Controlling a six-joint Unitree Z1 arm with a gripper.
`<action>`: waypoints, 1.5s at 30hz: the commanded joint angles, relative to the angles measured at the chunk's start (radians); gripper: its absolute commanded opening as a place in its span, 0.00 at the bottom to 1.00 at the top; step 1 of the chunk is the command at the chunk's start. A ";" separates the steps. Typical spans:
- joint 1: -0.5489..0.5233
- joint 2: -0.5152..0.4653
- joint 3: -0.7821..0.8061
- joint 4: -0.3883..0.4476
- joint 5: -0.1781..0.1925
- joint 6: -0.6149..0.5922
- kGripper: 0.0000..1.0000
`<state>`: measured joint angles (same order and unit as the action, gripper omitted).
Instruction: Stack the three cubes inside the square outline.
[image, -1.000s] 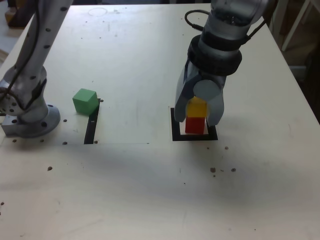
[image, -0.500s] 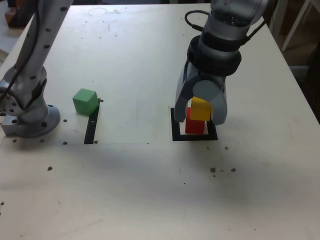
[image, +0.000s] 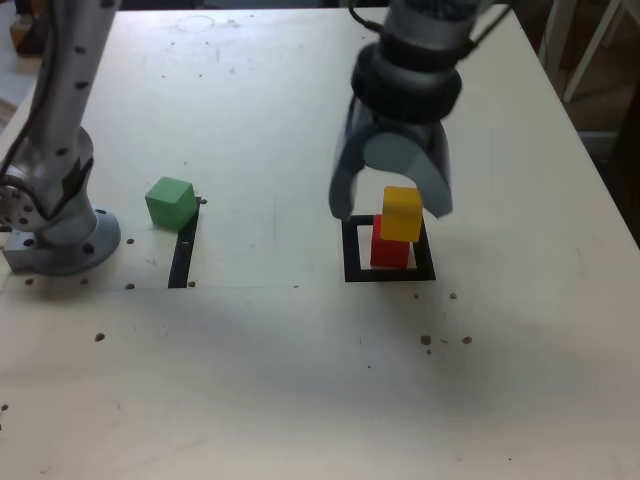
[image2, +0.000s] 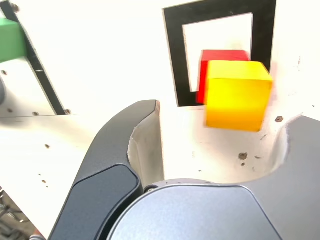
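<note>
The yellow cube (image: 402, 213) rests on the red cube (image: 389, 249), shifted a little toward the exterior view's right. Both stand inside the square outline (image: 388, 273). The wrist view shows the yellow cube (image2: 235, 95) over the red cube (image2: 220, 56) within the square outline (image2: 175, 60). My gripper (image: 390, 205) hangs open just above and behind the stack, its fingers (image: 342, 195) apart and holding nothing. The green cube (image: 170, 202) sits alone at the exterior view's left, also seen as the green cube (image2: 10, 40) in the wrist view.
The arm's round base (image: 60, 235) stands at the exterior view's left, close to the green cube. A thin black slot (image: 184, 255) lies beside that cube. Small dark specks (image: 430, 340) dot the white table in front of the outline.
My gripper let go of the yellow cube, opened wider and rose back from the stack. The yellow cube stayed on the red one, slightly offset.
</note>
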<state>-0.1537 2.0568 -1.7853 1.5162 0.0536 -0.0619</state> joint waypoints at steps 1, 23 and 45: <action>0.001 -0.035 0.024 0.006 0.008 -0.008 1.00; 0.051 -0.475 0.689 -0.127 0.149 0.067 1.00; 0.151 -0.557 1.001 -0.362 0.216 0.196 0.98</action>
<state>-0.0042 1.4951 -0.7973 1.1676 0.2710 0.1346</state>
